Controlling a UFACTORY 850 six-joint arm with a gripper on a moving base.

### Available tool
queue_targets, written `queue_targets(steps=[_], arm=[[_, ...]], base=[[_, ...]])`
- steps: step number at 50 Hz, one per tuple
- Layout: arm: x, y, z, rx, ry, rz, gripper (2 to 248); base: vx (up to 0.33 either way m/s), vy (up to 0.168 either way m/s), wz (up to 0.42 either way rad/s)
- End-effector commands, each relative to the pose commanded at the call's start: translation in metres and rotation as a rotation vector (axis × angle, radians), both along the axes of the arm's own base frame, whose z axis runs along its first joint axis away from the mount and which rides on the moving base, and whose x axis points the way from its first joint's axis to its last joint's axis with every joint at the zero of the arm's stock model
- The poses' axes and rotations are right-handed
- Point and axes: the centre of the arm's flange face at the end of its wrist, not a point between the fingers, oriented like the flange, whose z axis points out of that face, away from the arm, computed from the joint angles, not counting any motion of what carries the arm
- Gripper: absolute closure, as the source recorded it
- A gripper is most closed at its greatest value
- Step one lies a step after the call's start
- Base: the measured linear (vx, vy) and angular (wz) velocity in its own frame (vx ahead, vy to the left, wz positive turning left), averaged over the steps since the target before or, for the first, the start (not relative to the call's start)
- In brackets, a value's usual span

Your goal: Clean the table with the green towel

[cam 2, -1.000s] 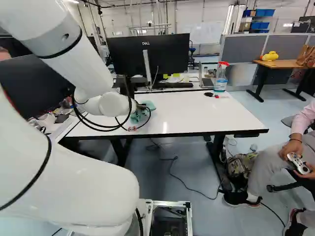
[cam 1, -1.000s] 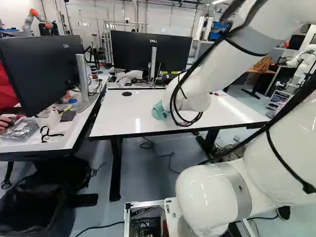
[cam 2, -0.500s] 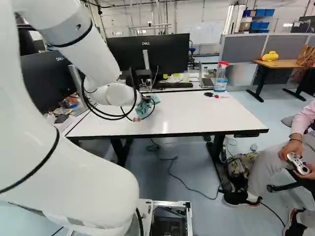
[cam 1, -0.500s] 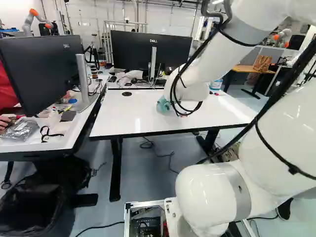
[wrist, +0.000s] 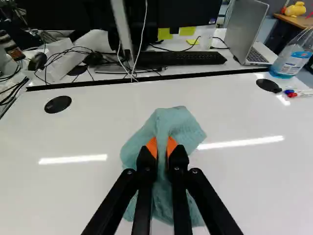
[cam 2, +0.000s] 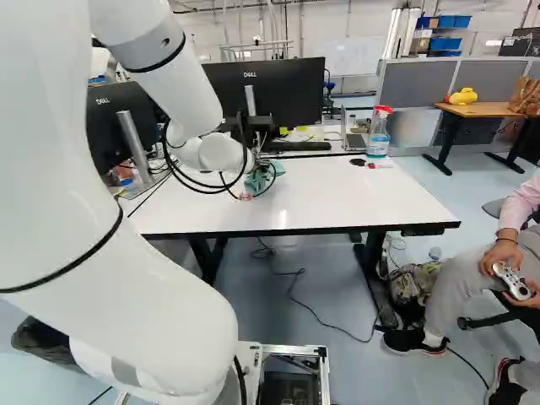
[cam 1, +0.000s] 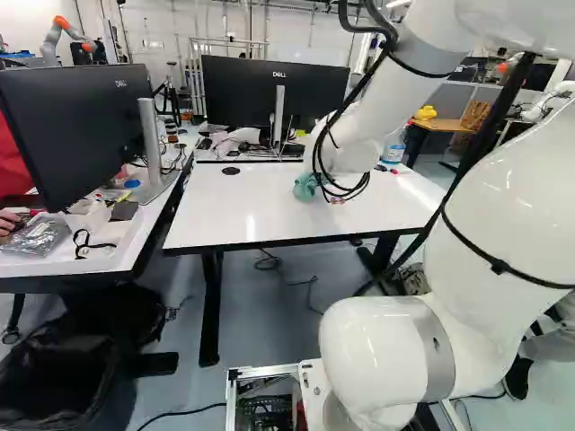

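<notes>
Above table [wrist: 88, 191]: one towel [wrist: 182, 125], hand [cam 2: 261, 165] clamped on it; on table: one bottle [wrist: 289, 61], two black discs [wrist: 57, 104].

Robotics lab, white robot arm [cam 1: 485, 215] rising from the lower right of the left base view, another robot [cam 1: 50, 38] at its upper left, black monitors [cam 1: 269, 85] beyond a white counter [cam 2: 337, 190], laptop [wrist: 244, 29], keyboard [wrist: 186, 58], grey partitions [cam 2: 413, 83], cable [cam 2: 293, 291] on the floor [cam 2: 270, 325].
</notes>
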Motion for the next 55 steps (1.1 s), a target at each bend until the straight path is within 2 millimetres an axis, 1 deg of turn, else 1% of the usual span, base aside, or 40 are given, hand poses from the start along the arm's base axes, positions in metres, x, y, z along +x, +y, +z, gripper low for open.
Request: queue_targets(steps=[13, 20, 55], arm=[[0.018, -0.016, -0.005, 0.007, 0.075, -0.032, 208], [0.024, -0.022, -0.008, 0.012, 0.114, -0.044, 208], [0.036, -0.044, -0.021, 0.039, 0.307, -0.086, 208]], base=[[0.0, 0.0, 0.0], [0.0, 0.0, 0.0], [0.0, 0.0, 0.0]])
